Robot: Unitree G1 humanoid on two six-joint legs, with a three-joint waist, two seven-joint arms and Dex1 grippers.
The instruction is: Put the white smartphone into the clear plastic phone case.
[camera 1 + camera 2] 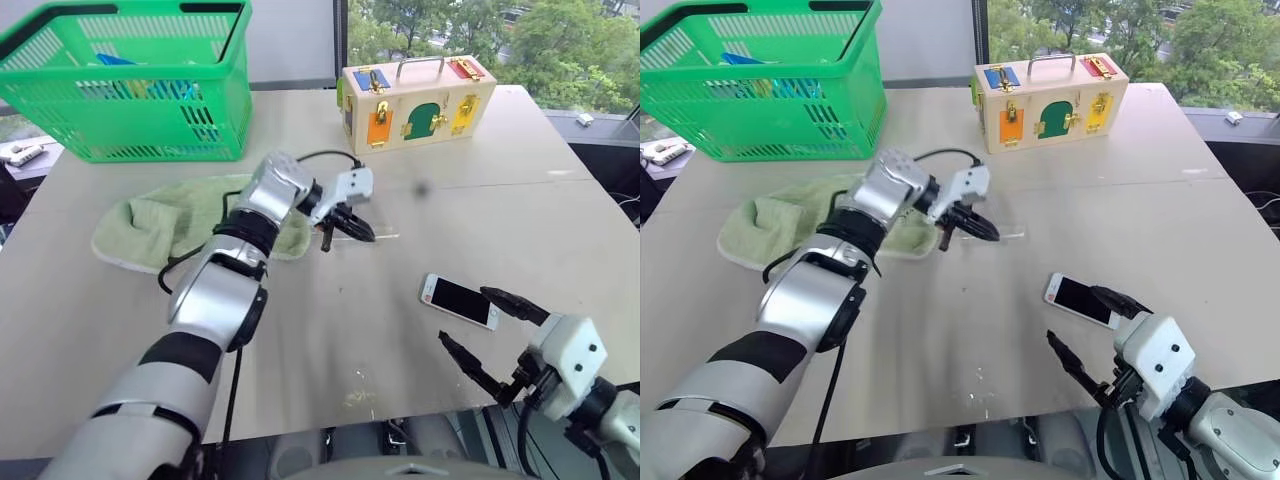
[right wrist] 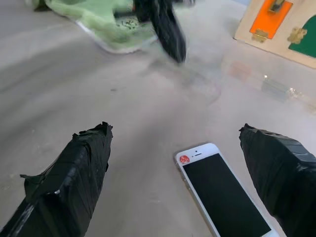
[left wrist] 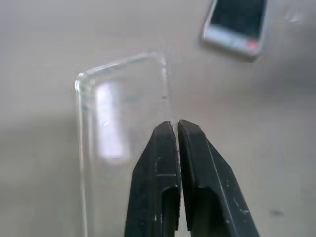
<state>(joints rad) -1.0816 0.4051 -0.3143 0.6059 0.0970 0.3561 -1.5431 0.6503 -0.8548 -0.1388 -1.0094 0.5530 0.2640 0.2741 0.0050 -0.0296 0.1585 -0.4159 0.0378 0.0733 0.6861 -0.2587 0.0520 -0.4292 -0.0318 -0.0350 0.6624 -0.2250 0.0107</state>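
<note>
Nearest the camera, the right hand stands wide open at the near edge of the surface, holding nothing; its two black fingers flank the near end of the white smartphone without touching it. That phone lies flat, screen up, close to the near right part of the surface.

Well apart from it, toward the middle, the clear plastic phone case lies flat, showing mostly as glinting edges. The left hand is over the case's near long edge with its fingers pressed together; whether they pinch the thin rim between them or merely rest above it cannot be told.

Just beside the case, under the left forearm, a green cloth lies crumpled. Farther back stand a green basket at the far left and a wooden latch box with coloured doors toward the far right.
</note>
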